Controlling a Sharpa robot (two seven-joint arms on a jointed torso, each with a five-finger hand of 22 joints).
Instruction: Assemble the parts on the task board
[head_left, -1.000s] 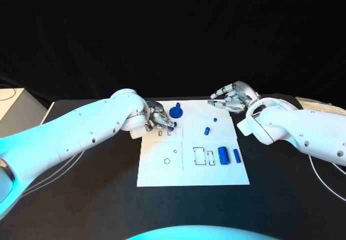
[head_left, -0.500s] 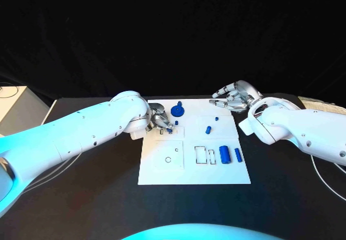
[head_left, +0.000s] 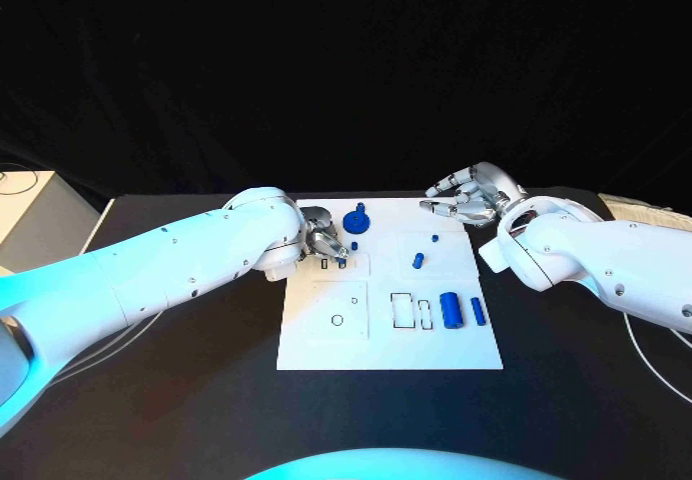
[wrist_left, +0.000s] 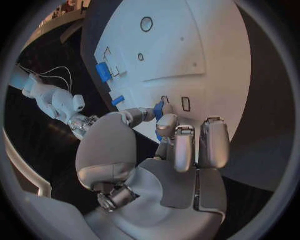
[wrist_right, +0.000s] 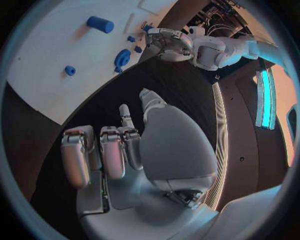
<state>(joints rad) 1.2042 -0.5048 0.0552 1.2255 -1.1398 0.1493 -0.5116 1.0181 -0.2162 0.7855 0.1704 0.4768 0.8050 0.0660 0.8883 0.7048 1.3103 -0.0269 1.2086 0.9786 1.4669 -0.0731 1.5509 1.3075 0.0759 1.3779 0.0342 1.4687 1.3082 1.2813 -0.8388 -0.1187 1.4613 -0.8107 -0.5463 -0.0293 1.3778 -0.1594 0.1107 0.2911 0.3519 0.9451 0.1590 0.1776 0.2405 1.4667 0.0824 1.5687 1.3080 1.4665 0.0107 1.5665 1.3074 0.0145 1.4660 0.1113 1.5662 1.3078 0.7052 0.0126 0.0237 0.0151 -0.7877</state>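
Left robot hand pinching small blue part just over board slots; right robot hand empty, fingers apart, farther off.

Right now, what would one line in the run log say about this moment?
left hand: pinches small blue part over white task board | right hand: holds nothing, past board's far corner | blue cylinder: lying on board
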